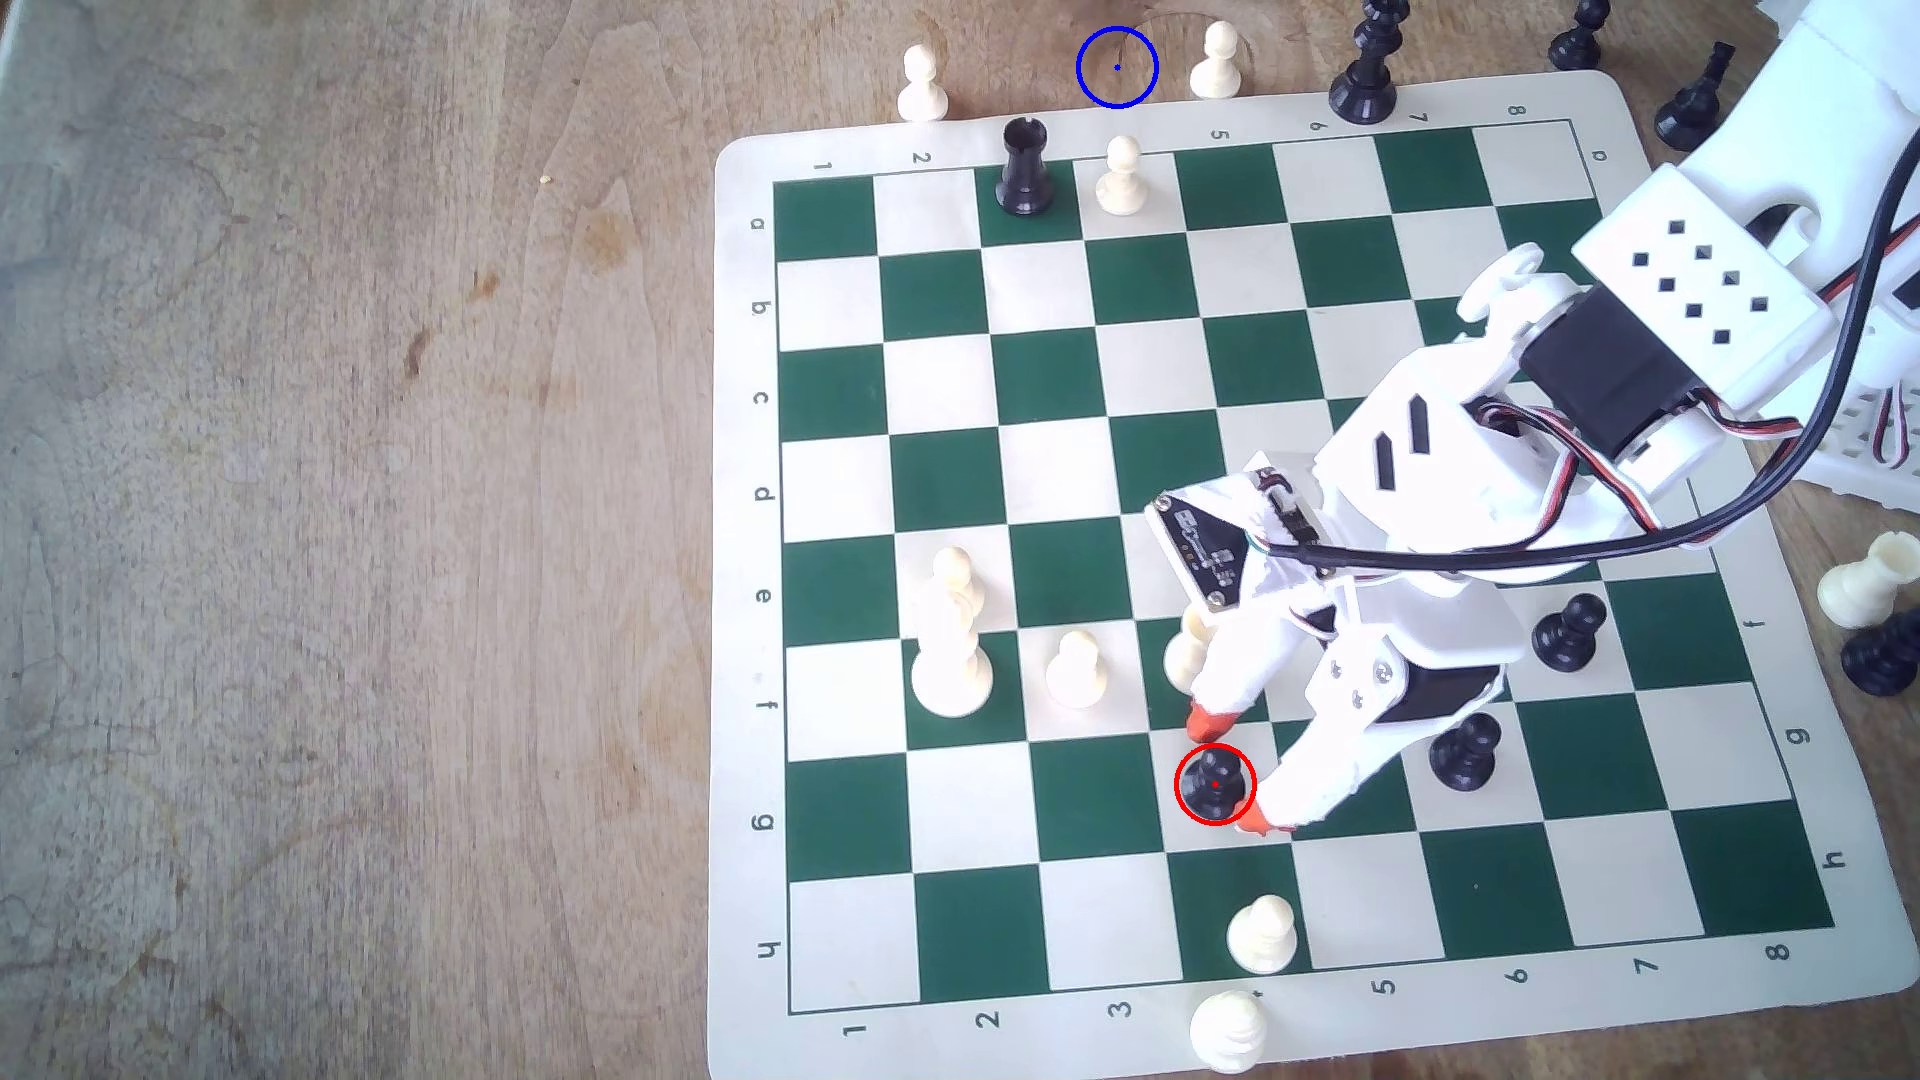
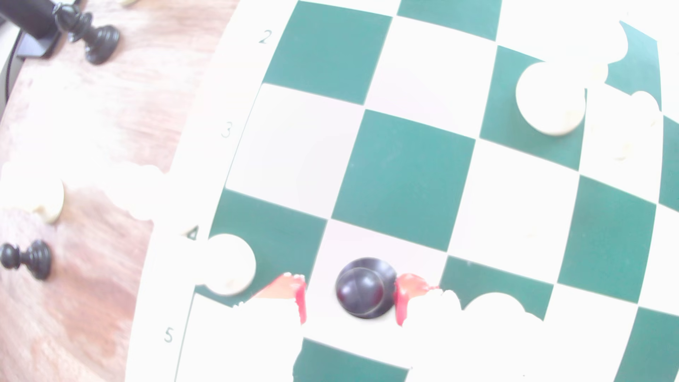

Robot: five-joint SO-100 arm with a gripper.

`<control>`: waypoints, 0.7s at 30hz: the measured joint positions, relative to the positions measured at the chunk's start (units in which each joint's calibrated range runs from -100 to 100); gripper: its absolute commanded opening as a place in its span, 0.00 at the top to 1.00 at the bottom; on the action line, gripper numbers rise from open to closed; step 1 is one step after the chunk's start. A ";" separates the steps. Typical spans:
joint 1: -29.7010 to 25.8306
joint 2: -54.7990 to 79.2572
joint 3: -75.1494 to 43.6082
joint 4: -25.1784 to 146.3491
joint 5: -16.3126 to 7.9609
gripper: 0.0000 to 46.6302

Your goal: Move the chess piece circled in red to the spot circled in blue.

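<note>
The chess piece (image 1: 1214, 784), a small black pawn ringed in red, stands on a white square in row g of the board (image 1: 940, 280). My gripper (image 1: 1236, 771) is low over it and open, one orange fingertip on each side of the pawn. In the wrist view the pawn (image 2: 365, 288) sits between the red-tipped fingers (image 2: 299, 294); one tip is close against it and a gap shows on the other side. The spot (image 1: 1117, 68), a blue ring with a centre dot, lies on the wooden table beyond the board's far edge, between two white pawns.
White pieces stand close by: a pawn (image 1: 1075, 670), a tall piece (image 1: 951, 644), and a pawn (image 1: 1262, 933) nearer the front. Two black pawns (image 1: 1465, 750) (image 1: 1569, 628) stand under the arm. A black rook (image 1: 1023, 166) and a white pawn (image 1: 1122, 177) stand near the spot.
</note>
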 measured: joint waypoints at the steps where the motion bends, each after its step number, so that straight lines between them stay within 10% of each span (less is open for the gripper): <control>1: 0.00 0.00 0.00 0.00 0.00 0.75; 15: 0.00 0.00 0.00 -0.48 0.00 0.79; 21: 0.66 0.00 0.36 -0.48 -0.05 1.00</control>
